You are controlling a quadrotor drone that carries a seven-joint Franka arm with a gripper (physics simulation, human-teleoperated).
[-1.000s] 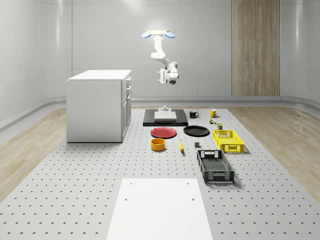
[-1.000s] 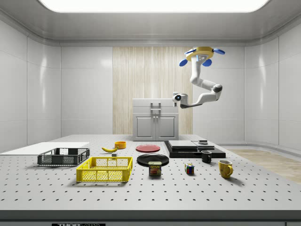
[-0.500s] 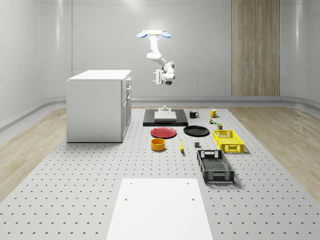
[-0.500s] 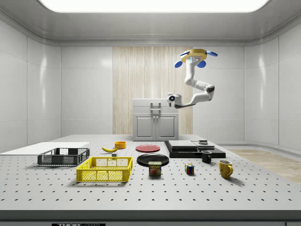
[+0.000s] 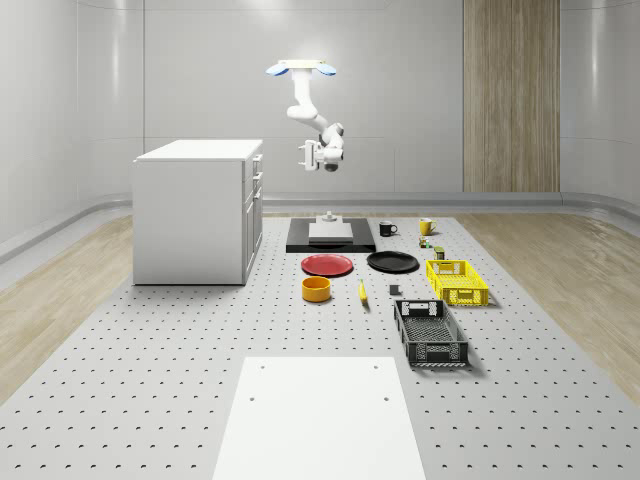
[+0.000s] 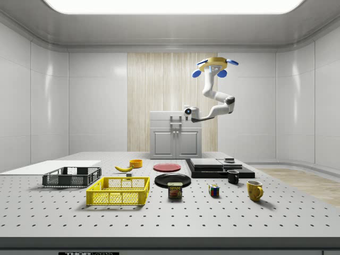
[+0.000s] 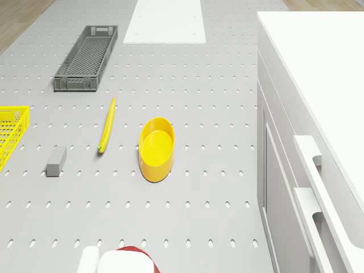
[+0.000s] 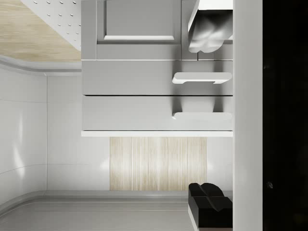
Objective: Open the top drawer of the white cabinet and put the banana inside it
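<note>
Hovering right of the white cabinet (image 5: 197, 208), gripper (image 5: 309, 157) apparently spread, level with the top drawer handle (image 8: 202, 115); best squared up before closing.

The one readable label is "SPAM", in yellow letters on the dark blue face of the small rectangular tin can (image 6: 175, 190) standing on the perforated grey table (image 6: 212, 223) in the side view. The can sits at about three o'clock from the yellow mesh plastic basket (image 6: 118, 192), just beside it.
</note>
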